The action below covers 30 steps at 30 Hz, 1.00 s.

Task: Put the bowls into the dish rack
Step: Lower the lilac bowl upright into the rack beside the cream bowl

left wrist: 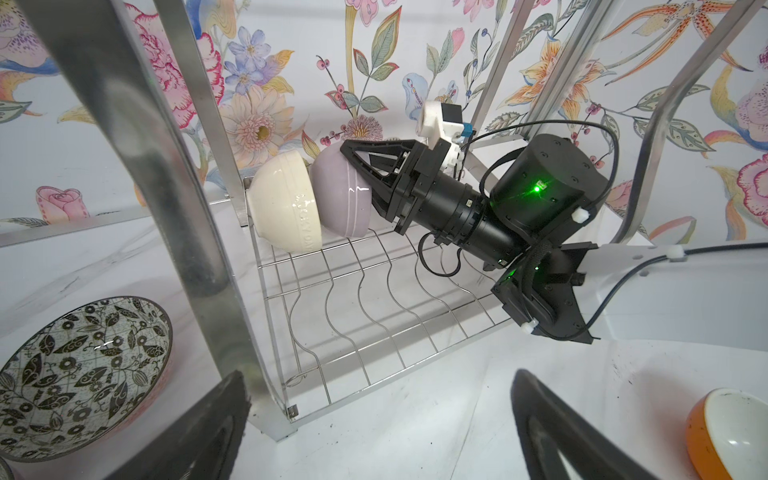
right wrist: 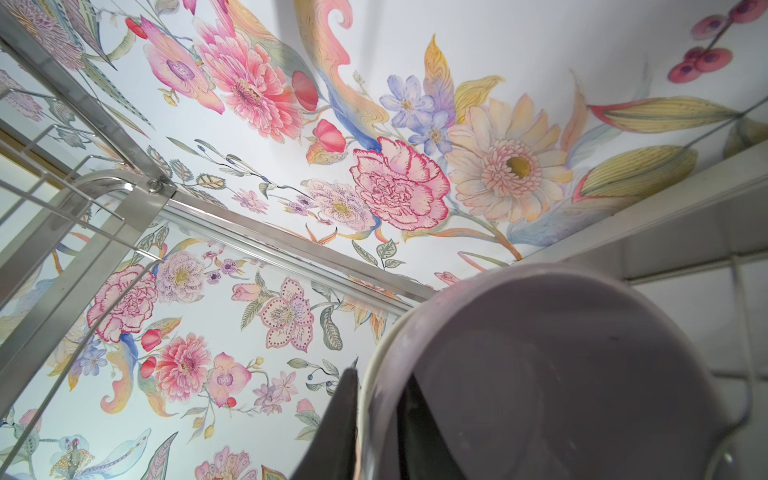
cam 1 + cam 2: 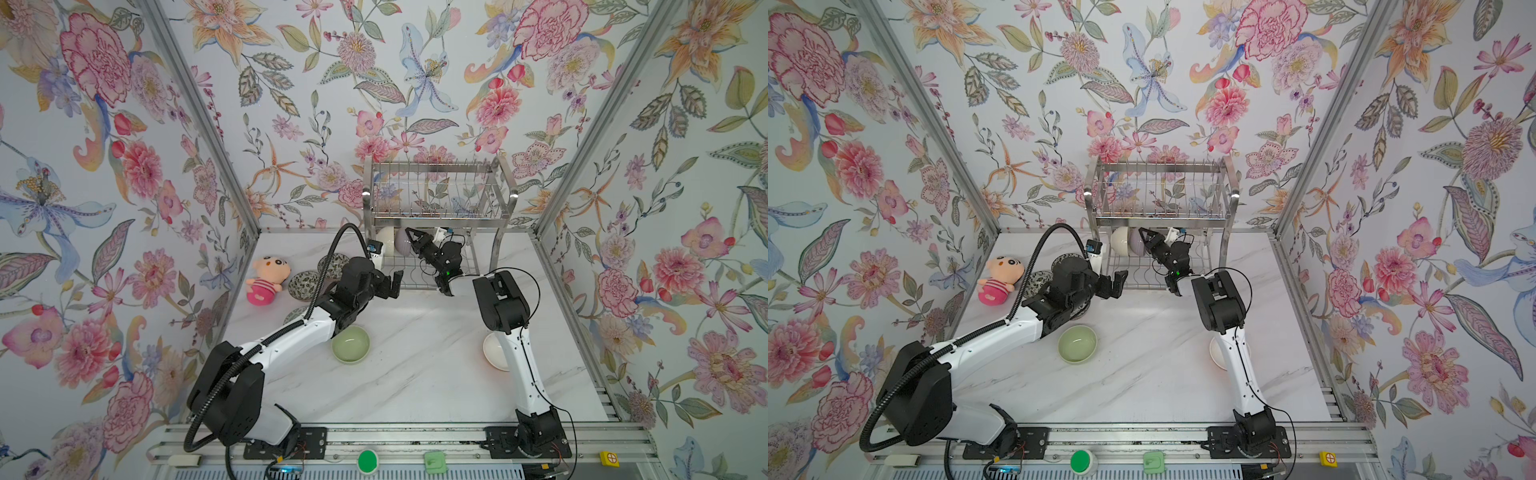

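Two are leaning in the dish rack point(image 3: 436, 168): cream bowl point(image 1: 282, 203), and lilac bowl point(image 1: 340, 195), its rim inside my right pincer point(image 2: 380, 376), grasped or not I cannot tell. Left pincer point(image 3: 392, 284) is hanging released; on the table, green bowl point(image 3: 350, 344), orange bowl point(image 3: 494, 351) and patterned bowls point(image 3: 305, 284) are waiting.

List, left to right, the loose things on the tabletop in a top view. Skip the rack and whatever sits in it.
pink plush doll → leaf-patterned bowl next to the doll → pale green bowl → white bowl

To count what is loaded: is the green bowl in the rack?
No, the green bowl sits upright on the table, in front of the rack.
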Available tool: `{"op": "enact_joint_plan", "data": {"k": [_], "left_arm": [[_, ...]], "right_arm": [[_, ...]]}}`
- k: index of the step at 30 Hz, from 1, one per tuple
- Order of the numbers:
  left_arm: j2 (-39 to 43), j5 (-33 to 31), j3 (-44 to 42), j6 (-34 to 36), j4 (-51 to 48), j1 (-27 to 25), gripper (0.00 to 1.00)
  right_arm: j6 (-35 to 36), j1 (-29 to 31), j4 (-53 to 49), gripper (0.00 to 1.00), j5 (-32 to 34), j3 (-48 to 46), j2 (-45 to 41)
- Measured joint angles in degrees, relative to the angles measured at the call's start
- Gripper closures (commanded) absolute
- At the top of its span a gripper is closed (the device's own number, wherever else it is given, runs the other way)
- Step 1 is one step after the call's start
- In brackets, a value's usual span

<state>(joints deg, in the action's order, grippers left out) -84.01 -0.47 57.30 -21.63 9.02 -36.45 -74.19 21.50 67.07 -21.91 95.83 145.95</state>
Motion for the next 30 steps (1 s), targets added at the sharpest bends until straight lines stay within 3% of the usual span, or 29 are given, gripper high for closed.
{"op": "enact_joint_plan", "data": {"k": [24, 30], "left_arm": [[1.5, -0.2, 0.0, 0.0, -0.4, 0.0, 0.01], [1.6, -0.3, 0.0, 0.0, -0.4, 0.0, 0.01]], "right_arm": [[5.2, -0.2, -2.7, 0.59, -0.6, -6.0, -3.3], [7.5, -0.2, -3.3, 0.49, -0.6, -9.5, -7.1]]}}
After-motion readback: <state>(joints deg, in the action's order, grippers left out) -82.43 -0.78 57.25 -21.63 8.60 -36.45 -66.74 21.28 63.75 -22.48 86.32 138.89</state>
